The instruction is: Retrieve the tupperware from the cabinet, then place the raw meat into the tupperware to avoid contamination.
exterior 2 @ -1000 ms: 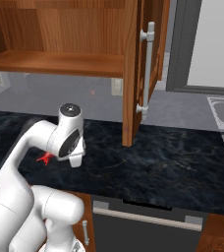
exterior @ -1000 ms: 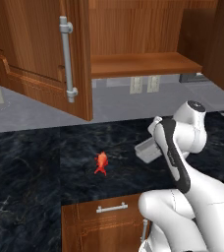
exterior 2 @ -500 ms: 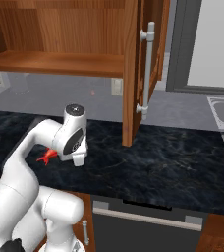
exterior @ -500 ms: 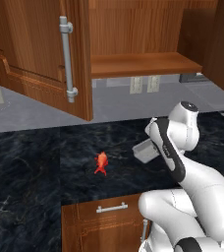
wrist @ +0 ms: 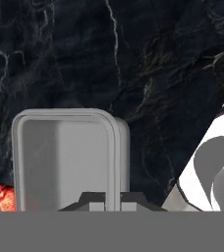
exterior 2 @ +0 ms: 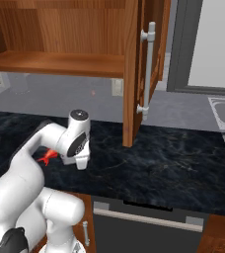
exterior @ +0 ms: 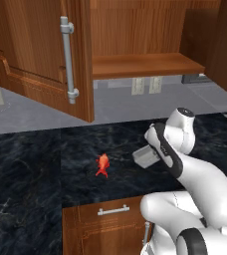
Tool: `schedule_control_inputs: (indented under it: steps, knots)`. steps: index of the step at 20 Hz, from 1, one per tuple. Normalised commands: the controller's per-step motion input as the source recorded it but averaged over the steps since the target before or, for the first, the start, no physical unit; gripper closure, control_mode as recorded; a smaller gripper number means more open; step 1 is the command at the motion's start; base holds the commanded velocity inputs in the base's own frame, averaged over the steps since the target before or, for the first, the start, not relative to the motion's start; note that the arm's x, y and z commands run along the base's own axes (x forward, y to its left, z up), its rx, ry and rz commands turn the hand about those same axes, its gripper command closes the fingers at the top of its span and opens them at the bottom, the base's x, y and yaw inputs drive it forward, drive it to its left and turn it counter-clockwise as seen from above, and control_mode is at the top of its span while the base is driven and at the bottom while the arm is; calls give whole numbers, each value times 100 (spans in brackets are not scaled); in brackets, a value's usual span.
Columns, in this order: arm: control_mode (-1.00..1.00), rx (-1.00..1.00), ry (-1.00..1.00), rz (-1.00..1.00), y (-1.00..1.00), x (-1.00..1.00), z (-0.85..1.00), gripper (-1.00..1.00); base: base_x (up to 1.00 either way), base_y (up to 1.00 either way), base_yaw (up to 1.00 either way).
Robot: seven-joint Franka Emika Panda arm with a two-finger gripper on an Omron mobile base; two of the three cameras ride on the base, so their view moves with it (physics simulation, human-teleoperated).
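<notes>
Now, from the left, the pale grey plastic tupperware has come lower, near the small orange-red raw meat on the black counter. Hand view: end effector closed, gripping its rim.

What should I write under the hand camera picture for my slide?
Gripper shut on the rim of the tupperware above the dark marble counter, raw meat peeking beside it.

Black marble counter, grey wall
</notes>
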Motion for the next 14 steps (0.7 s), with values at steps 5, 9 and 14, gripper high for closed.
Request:
schedule_control_inputs:
  steps: [5, 9, 14]
  knots:
    - [-100, 0, 0, 0, 0, 27, -25, 100, 0, 0, 0]
    - [-100, 0, 0, 0, 0, 27, -26, 100, 0, 0, 0]
    - [-100, 0, -1, 0, 0, 23, -24, 100, 0, 0, 0]
